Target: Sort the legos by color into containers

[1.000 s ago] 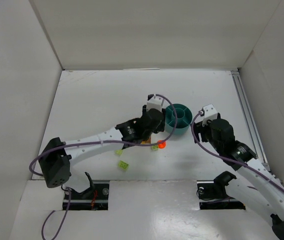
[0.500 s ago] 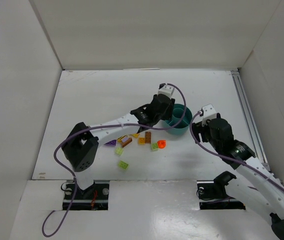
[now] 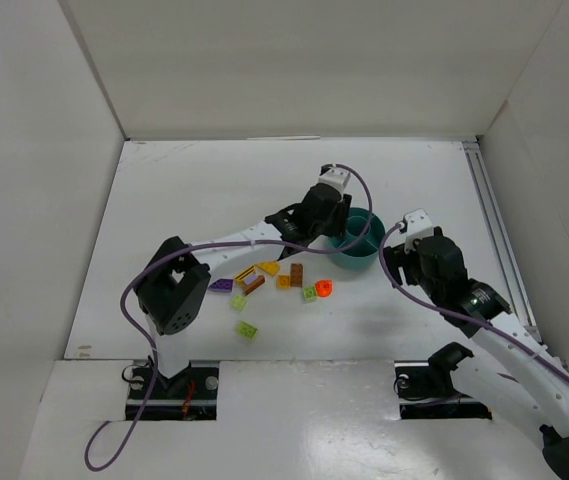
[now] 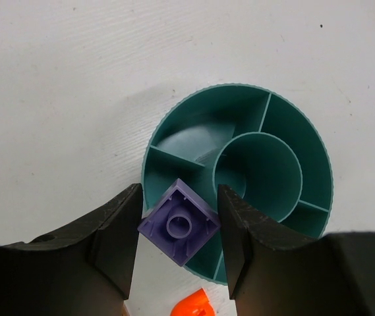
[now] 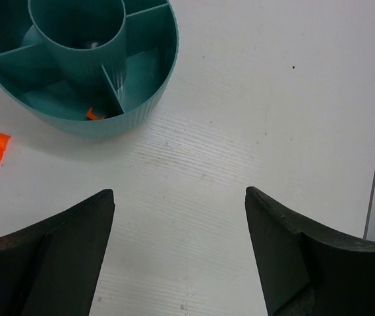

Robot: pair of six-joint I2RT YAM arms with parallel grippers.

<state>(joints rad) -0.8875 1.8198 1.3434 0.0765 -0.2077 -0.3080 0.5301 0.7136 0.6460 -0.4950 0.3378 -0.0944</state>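
White boards wall in a white table [image 3: 184,200], with a metal rail [image 3: 491,225] along its right side.

From above, the left arm's wrist covers the left part of the teal bowl [image 3: 364,245], and the left gripper [image 3: 329,218] underneath it cannot be made out. The left wrist view settles it. The left gripper [image 4: 178,230] is clamped on a purple brick [image 4: 179,222], its hollow underside facing up, held over the near rim of the bowl [image 4: 286,125]. The brick and the fingers [image 4: 115,240] hide the compartment below, so I cannot tell which one it hangs over. An orange piece [image 4: 194,304] is cut off at the bottom edge of that view.

The right gripper [image 5: 177,197] stands wide apart with nothing between its jaws, over bare table just beside the bowl [image 5: 141,99]. The top of that frame crops the bowl. A small orange scrap [image 5: 95,114] shows in one compartment, half hidden behind a divider.

The loose bricks [image 3: 284,282] lie scattered on the table, left of the bowl and near it. They show as yellow, brown, orange, lime and purple, with studs to be seen on some of them.
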